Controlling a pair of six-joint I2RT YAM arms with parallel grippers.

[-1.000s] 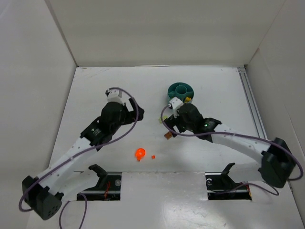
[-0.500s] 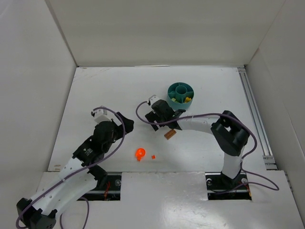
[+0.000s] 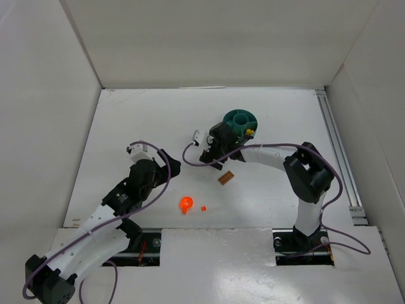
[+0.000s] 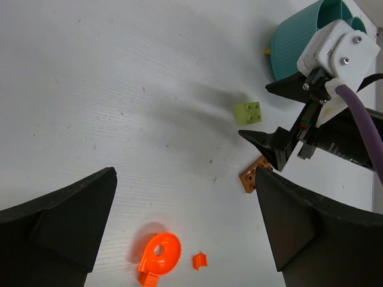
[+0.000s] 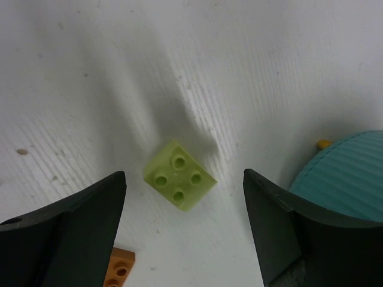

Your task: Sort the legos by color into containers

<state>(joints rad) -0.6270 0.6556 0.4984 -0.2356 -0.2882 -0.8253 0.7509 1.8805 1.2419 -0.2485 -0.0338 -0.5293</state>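
Right pincer [image 5: 184, 185] spread above the bench [image 5: 90, 72], its fingers straddling a pale yellow-green lego [image 5: 179, 183] that lies studs-up and apart from both pads. Left pincer [image 4: 185, 176] spread wide and empty, hovering near the round orange piece [image 4: 158, 254] and a small orange bit [image 4: 200, 260].

Hazards, as judged from this arrangement:

- **Corner contact:** the yellow-green lego sits turned diagonally to the jaws, so they would likely meet corners rather than flat faces. The brick could then twist or squirt sideways out of the grip.
- **Tub:** the teal tub [image 5: 353, 173] stands just beside one finger, so a descent drifting that way may shove it.
- **Neighbouring pieces:** the brown lego [image 5: 119, 269] lies near the other finger and could be nudged. A yellow piece [image 5: 323, 143] lies outside against the tub wall.
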